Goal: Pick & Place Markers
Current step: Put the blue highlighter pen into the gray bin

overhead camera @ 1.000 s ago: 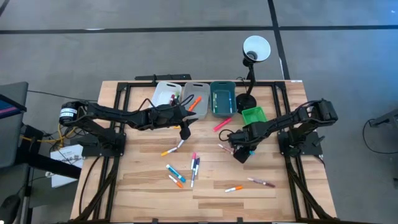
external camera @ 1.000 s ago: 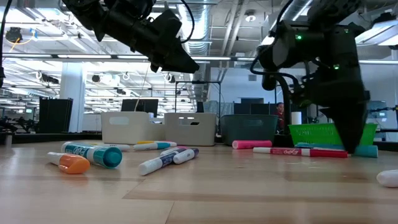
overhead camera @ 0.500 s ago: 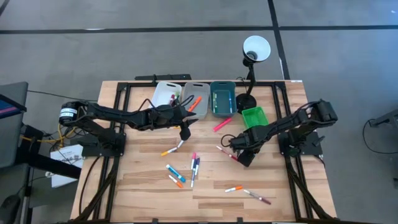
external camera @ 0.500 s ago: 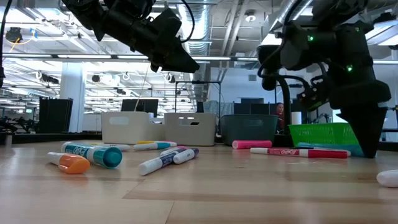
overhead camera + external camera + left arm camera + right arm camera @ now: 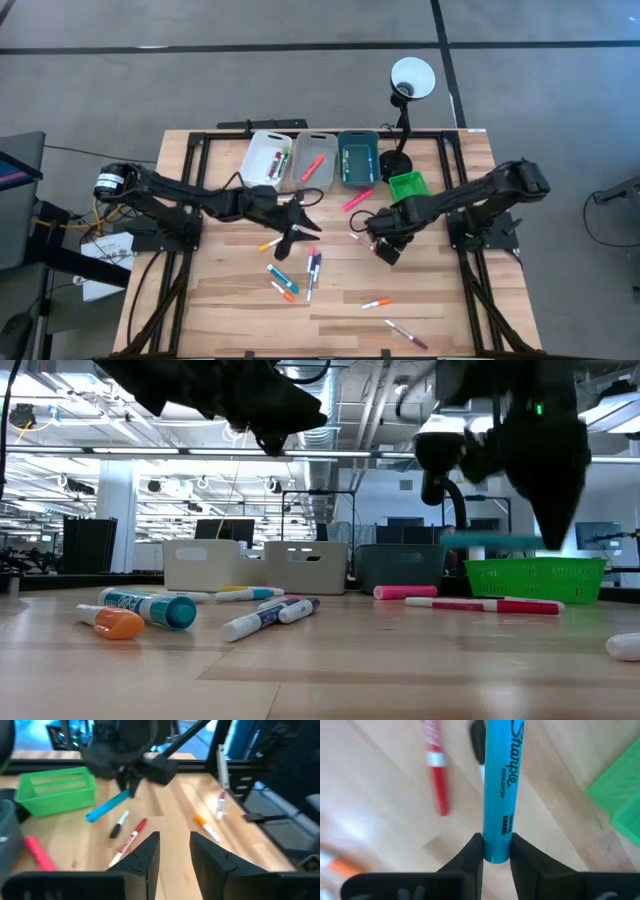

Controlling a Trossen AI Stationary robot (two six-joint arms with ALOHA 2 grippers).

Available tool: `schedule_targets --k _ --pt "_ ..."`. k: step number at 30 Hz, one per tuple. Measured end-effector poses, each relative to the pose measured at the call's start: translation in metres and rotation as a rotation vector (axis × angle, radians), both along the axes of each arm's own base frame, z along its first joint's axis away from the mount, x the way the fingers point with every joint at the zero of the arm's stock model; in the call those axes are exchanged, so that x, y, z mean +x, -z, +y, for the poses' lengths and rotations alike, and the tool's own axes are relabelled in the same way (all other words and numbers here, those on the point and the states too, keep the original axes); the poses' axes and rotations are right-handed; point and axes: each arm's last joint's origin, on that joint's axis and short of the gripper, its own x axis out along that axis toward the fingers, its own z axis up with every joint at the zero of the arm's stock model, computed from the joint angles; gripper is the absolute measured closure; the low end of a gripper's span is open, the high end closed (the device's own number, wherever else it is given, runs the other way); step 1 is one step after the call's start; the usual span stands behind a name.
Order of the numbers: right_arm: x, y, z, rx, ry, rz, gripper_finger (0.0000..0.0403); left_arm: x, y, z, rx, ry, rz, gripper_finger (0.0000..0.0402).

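Right wrist view shows the right gripper (image 5: pixel 496 851) clamped on a light-blue marker (image 5: pixel 501 790) printed "Sharpie", above the wooden bench (image 5: pixel 380 795); beyond lie a red marker (image 5: pixel 436 770) and a blurred black-capped one (image 5: pixel 478 740). Left wrist view shows the left gripper (image 5: pixel 173 851) with narrowly parted, empty fingers. High view shows scattered markers (image 5: pixel 300 275) mid-bench and four plastic bins (image 5: pixel 340 165) near the far edge.

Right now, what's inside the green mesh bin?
From above, the green mesh plastic bin shows only its green floor, no markers. From table height its wall hides the inside.
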Motion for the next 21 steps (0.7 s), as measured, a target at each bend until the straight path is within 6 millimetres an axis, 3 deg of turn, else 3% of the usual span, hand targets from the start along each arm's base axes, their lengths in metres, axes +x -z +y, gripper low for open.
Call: schedule_targets --k 7,10,16,21 --pt "0.011 -0.050 0.024 -0.055 -0.054 -0.195 0.0337 0.000 0.000 -0.003 0.053 -0.045 -0.009 0.0311" --pt "0.013 -0.067 0.024 -0.139 -0.016 -0.223 0.0338 0.000 0.000 -0.002 0.054 -0.057 -0.009 0.0311" --pt "0.002 -0.089 0.002 -0.289 0.173 -0.112 0.0334 0.000 0.000 -0.002 0.051 -0.057 -0.011 0.0311" --pt "-0.009 -0.089 -0.027 -0.332 0.348 0.031 0.0333 0.000 0.000 -0.002 0.051 -0.057 -0.011 0.0311"
